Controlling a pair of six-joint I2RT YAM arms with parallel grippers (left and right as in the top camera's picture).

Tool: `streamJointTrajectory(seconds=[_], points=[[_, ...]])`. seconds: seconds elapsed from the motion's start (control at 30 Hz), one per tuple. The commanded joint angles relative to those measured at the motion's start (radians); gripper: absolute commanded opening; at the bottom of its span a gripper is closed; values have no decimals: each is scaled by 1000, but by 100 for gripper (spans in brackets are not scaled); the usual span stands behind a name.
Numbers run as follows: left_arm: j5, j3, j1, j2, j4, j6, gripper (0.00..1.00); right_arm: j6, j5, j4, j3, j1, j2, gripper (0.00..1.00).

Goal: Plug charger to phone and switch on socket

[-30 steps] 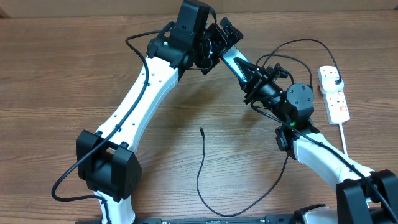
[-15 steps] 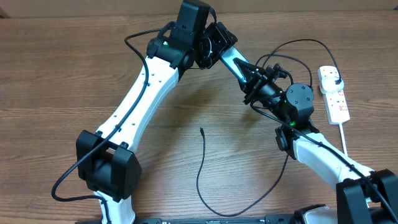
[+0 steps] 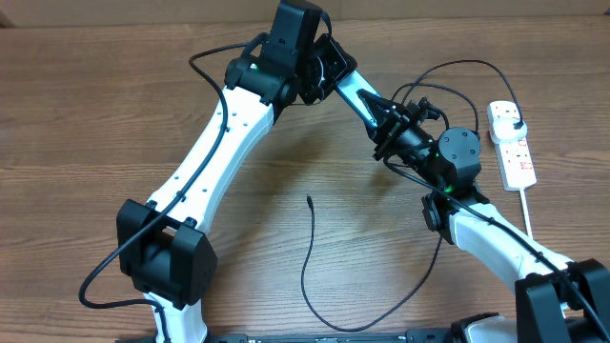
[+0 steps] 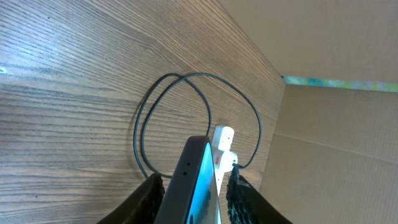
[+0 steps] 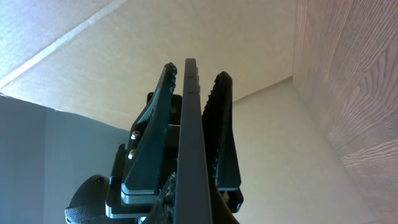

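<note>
Wood-grain table (image 3: pixel 95 124), brown, with cardboard walls (image 4: pixel 336 149) behind its far edge.

Writing: the socket (image 3: pixel 515 152) carries small red marks by its outlets. Any print on it is too small to read. The phone (image 3: pixel 349 90) shows a strip of light-blue screen, and no text on it can be made out.

Task items, overhead view, clock read from table centre:
- The phone is off the table at about 1 o'clock, held up between the two arms and tilted on edge.
- The socket lies at about 2 to 3 o'clock near the table edge, with its white cord (image 3: pixel 527 210) trailing toward 5 o'clock.
- The charger (image 3: pixel 307 257) has its connector tip lying free near the centre. The cable runs toward 6 o'clock, curves round to 4 o'clock and passes under the right arm. Its white plug (image 3: pixel 515 118) sits in the far outlet of the socket.

Grippers:
- The right gripper (image 5: pixel 193 73) has its ribbed fingers (image 5: pixel 152 137) clamped flat on both faces of the phone, which is seen edge-on.
- The left gripper (image 4: pixel 196 180) has its fingers (image 4: pixel 239 199) straddling the phone's other end, one on each side and very near it. Whether they press on it, I cannot tell.

Obstruction: from overhead, the left arm's wrist covers the phone's far end and the right arm's wrist covers its near end. In the left wrist view the phone hides part of the socket.
</note>
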Motion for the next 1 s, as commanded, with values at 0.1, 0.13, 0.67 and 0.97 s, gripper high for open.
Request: streamJointTrajectory(seconds=[0.1, 0.13, 0.67, 0.97], points=[[-10, 5, -7, 2, 5, 3, 25, 138, -65, 25, 11, 11, -10, 4], [-10, 5, -7, 2, 5, 3, 21, 138, -68, 25, 11, 11, -10, 4], [-14, 5, -6, 2, 3, 5, 5, 119, -79, 20, 11, 11, -10, 4], [-14, 5, 0, 2, 2, 8, 4, 89, -79, 10, 11, 11, -10, 33]])
